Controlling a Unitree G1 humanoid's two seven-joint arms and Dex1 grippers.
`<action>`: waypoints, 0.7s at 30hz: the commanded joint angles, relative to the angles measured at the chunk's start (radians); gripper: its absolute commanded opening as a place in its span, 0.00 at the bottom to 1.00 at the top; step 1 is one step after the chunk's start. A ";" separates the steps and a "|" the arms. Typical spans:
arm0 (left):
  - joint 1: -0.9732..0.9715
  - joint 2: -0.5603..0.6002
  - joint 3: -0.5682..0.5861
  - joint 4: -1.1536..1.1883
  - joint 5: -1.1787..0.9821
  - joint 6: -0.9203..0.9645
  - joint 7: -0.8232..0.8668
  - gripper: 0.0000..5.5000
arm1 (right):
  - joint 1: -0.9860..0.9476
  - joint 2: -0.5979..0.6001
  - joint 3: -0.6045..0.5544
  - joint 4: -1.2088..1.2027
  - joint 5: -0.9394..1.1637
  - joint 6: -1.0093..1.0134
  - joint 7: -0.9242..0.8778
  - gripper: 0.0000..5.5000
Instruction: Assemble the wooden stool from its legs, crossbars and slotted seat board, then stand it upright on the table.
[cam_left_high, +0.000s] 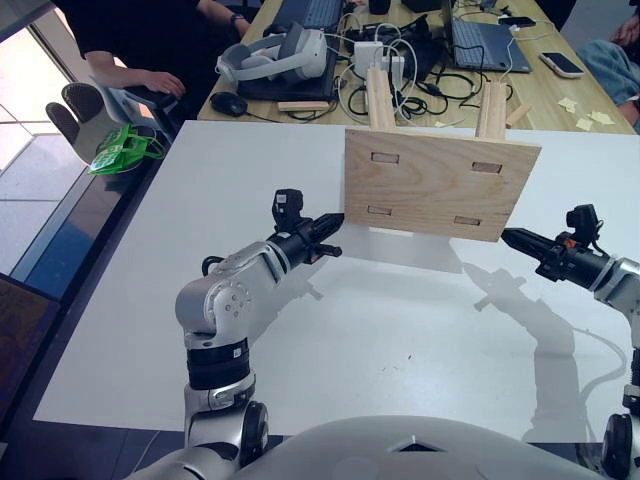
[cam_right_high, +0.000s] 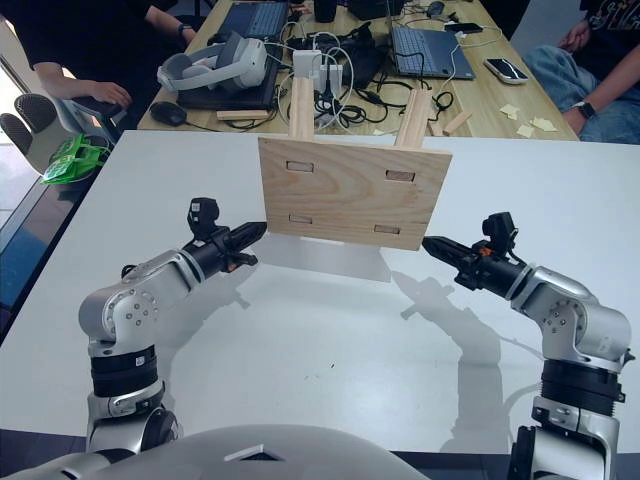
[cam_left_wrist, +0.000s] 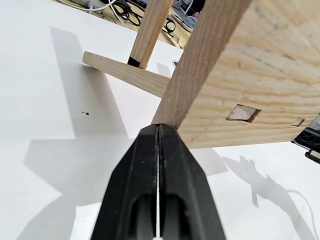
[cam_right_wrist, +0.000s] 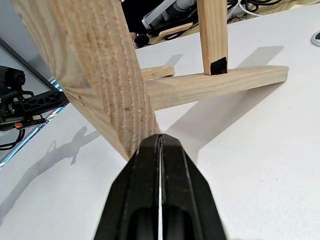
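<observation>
The board (cam_left_high: 428, 183) stands tilted over the table (cam_left_high: 400, 340), 4 legs (cam_left_high: 380, 98) behind it. The left hand (cam_left_high: 335, 222) and right hand (cam_left_high: 508, 236), both clenched empty, press their tips against its side edges.

wooden stool (cam_left_high: 436, 160), seat board (cam_left_high: 425, 190) tilted near-vertical; legs (cam_left_high: 381, 100) pointing away

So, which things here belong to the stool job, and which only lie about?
For the job: seat board, legs, crossbar, left hand, right hand.
Lying about: headset, mouse, laptop, phone.
</observation>
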 joint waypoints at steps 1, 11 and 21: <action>-0.072 -0.094 -0.055 -0.051 -0.178 0.021 -0.100 0.01 | -0.084 0.061 0.047 -0.083 0.123 0.034 0.036 0.00; -0.090 -0.088 -0.028 -0.051 -0.286 0.011 -0.070 0.01 | -0.143 0.079 0.000 -0.121 0.205 0.107 -0.014 0.00; -0.088 -0.076 -0.039 -0.047 -0.312 -0.012 -0.054 0.01 | -0.196 0.105 -0.033 -0.148 0.261 0.161 -0.062 0.00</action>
